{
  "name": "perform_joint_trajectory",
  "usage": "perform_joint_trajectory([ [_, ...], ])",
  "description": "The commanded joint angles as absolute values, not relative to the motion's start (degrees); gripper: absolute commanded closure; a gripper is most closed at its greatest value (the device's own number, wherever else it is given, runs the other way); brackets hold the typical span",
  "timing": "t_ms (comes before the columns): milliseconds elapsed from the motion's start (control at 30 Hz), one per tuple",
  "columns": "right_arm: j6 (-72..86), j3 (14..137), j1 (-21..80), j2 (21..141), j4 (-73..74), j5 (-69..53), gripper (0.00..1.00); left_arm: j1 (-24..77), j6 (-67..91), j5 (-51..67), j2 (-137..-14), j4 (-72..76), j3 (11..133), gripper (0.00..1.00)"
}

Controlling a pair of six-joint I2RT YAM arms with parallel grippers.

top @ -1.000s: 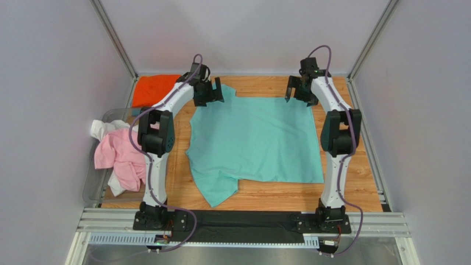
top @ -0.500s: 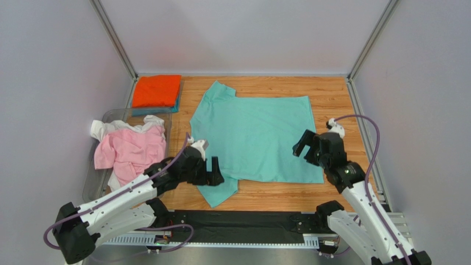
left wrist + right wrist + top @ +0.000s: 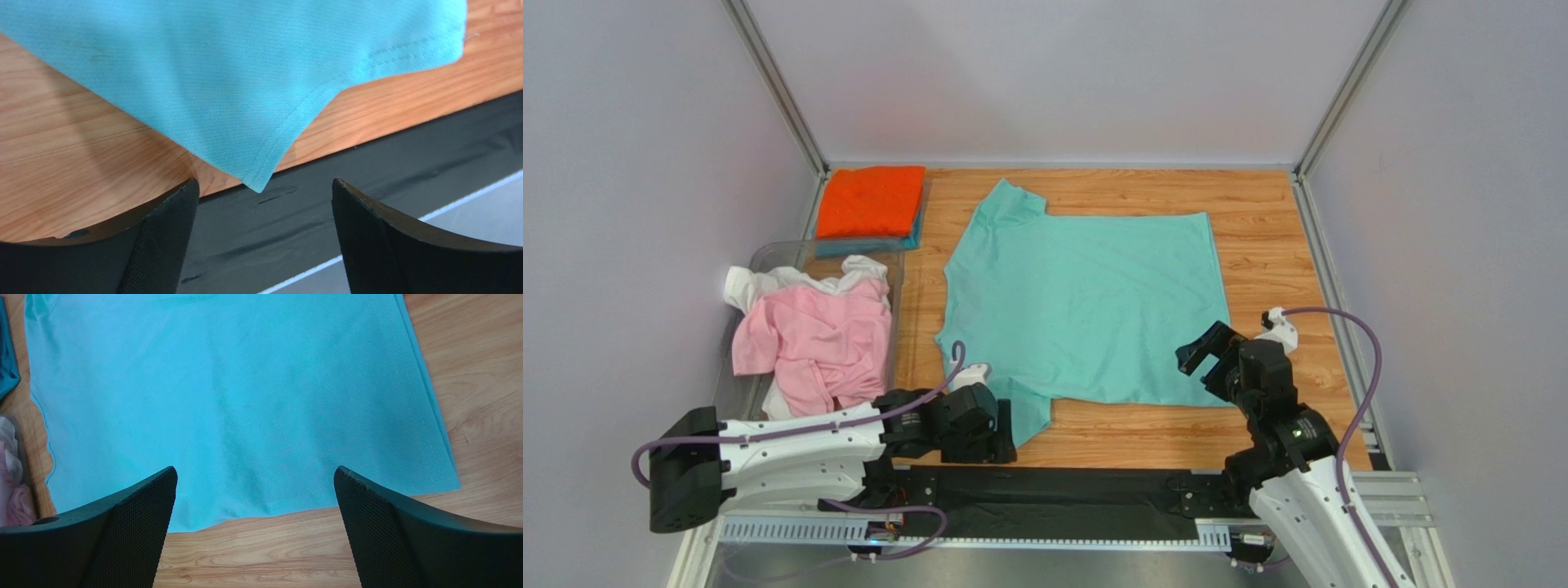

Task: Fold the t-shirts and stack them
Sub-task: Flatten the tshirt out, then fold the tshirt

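The left gripper [image 3: 261, 245] holds its jaws apart at the near sleeve corner of the mint-green t-shirt [image 3: 1081, 306], not clamped on it; the right gripper [image 3: 255, 533], jaws wide apart and empty, hovers over the shirt's near right hem. The shirt lies spread flat on the wooden table [image 3: 1271, 245], beside a heaped pink t-shirt [image 3: 811, 343] at left

Spread t-shirt [image 3: 1087, 306] lying flat on table [image 3: 1284, 245], centre. Folded t-shirts [image 3: 873, 202] sitting stacked at its 10 o'clock. Bin [image 3: 768, 255] standing at 9 o'clock, crumpled t-shirts [image 3: 811, 343] lying in it. Left gripper [image 3: 995, 423] hovering at 7 o'clock, beside near sleeve; right gripper [image 3: 1204, 355] hovering at 4 o'clock, over near hem corner.
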State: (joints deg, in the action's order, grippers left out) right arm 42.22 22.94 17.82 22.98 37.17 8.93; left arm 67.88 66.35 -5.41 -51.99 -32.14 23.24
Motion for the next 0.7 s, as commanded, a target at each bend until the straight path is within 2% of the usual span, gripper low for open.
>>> perform_joint_trajectory([
  [0, 42.4, 23.4, 17.9, 25.5, 35.6, 11.5, 0.0, 68.2, 71.8, -10.1, -55.2, -33.5, 24.0, 0.16],
  [100, 42.1, 23.6, 17.9, 28.4, 35.5, 12.6, 0.0, 68.2, 72.2, -11.9, -56.0, -33.6, 24.5, 0.29],
  [133, 42.1, 23.6, 17.9, 29.0, 35.4, 12.9, 0.0, 68.2, 72.3, -12.2, -56.3, -34.4, 24.8, 0.4],
  [167, 42.2, 23.6, 17.9, 29.8, 35.4, 13.6, 0.0, 68.2, 72.5, -12.9, -56.5, -34.8, 25.0, 0.46],
  [433, 43.2, 23.7, 17.9, 32.5, 35.3, 16.3, 0.0, 68.2, 73.3, -13.6, -58.1, -35.6, 25.3, 0.74],
  [500, 43.2, 23.6, 17.9, 32.5, 35.7, 17.0, 0.0, 68.2, 73.1, -13.5, -58.4, -35.5, 25.3, 0.78],
  [533, 43.2, 23.7, 17.9, 32.4, 36.3, 18.1, 0.0, 68.2, 72.9, -13.4, -58.4, -35.3, 25.4, 0.86],
  [633, 43.7, 24.2, 17.9, 32.2, 38.4, 19.1, 0.0, 68.2, 71.7, -12.1, -57.0, -36.6, 25.8, 1.0],
  [667, 43.9, 24.3, 17.9, 32.1, 39.0, 19.0, 0.0, 68.2, 71.6, -11.8, -56.3, -37.1, 25.8, 1.0],
])
